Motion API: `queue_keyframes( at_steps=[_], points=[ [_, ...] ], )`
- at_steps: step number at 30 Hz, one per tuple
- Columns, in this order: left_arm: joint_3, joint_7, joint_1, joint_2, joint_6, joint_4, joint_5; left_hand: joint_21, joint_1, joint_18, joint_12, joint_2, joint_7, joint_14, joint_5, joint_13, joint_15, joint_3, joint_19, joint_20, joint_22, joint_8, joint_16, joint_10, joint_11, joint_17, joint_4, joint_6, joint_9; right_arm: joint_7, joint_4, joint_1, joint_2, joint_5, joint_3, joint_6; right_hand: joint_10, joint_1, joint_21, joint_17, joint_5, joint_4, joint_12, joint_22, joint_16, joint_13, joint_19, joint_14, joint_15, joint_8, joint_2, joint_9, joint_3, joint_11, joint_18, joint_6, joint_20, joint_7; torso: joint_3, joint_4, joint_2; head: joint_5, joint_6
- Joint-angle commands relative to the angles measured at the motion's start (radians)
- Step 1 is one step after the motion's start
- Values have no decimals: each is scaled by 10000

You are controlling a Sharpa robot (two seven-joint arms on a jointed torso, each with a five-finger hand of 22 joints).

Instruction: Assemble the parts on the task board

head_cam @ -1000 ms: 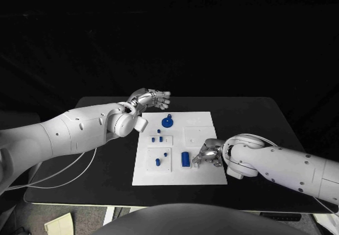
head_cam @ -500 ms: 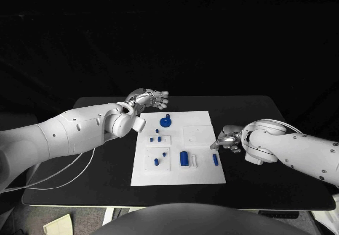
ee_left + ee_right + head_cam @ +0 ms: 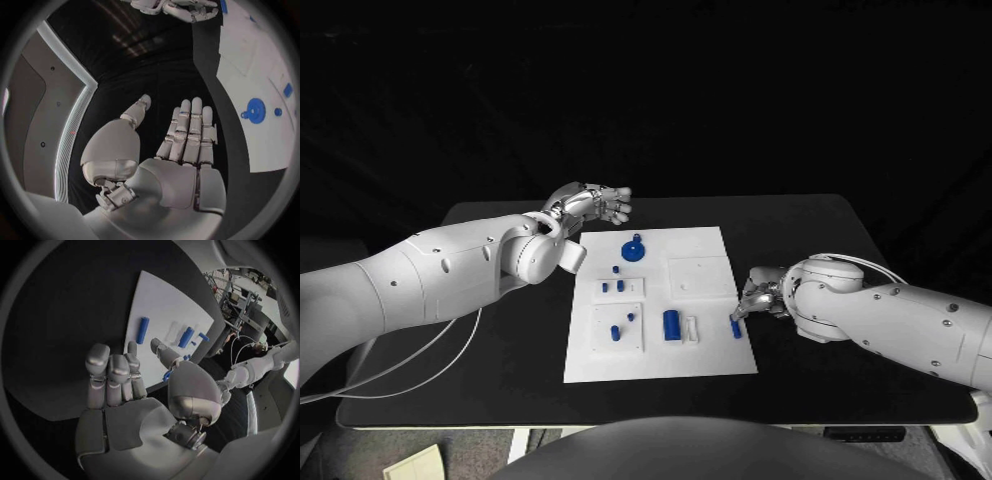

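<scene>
The white task board (image 3: 711, 350) lies mid-table. A blue disc part (image 3: 633, 250) sits at its far end, small blue pegs (image 3: 612, 286) stand in a square insert, and a blue cylinder (image 3: 672, 323) lies beside a white piece (image 3: 691, 330). A short blue bar (image 3: 736, 327) lies loose by the board's right edge. My right hand (image 3: 759, 292) hovers just off that edge, beyond the bar, holding nothing; its fingers (image 3: 112, 375) are partly bent and the thumb is apart. My left hand (image 3: 589, 203) hangs open past the board's far-left corner, fingers (image 3: 187, 135) straight.
Black table (image 3: 834, 250) surrounds the board, with bare surface to the right and at the far side. A white cable (image 3: 430, 360) trails under my left arm. A second square insert (image 3: 704, 275) on the board carries no part.
My right hand has drawn back from over the board's near right part to beside its right edge, leaving the blue bar lying on the board. My left hand has barely moved.
</scene>
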Motion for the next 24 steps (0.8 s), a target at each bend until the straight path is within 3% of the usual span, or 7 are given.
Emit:
queue_keyframes(
  at_steps=[1, 24],
  points=[
    [7, 103, 1, 4, 108, 27, 52, -31, -51, 149, -4, 17, -5, -34, -49, -16, -3, 15, -51, -6, 13, 56, -57, -84, 1, 18, 66, -87, -16, -51, -105, -93, 80, -654, -10, 90, 108, 80, 17, 16, -15, 9, 57, 115, 27, 25, 33, -16, -81, 45, 38, 20, -104, -17, 897, 87, 42, -16, -9, 14, 2, -18, -29],
    [7, 88, 3, -1, 117, 93, 52, -34, -59, 150, -2, 11, -5, -32, -49, -18, -4, 16, -54, -6, 18, 70, -73, -86, 1, 36, 75, -96, -18, -41, -464, -555, 600, -1311, -95, 155, 182, 27, -1, 20, -14, 122, 69, 99, 9, 51, 26, -13, -115, 65, 160, 47, -184, -55, 897, 192, 73, -56, -3, 7, 10, 4, -86]
  ],
)
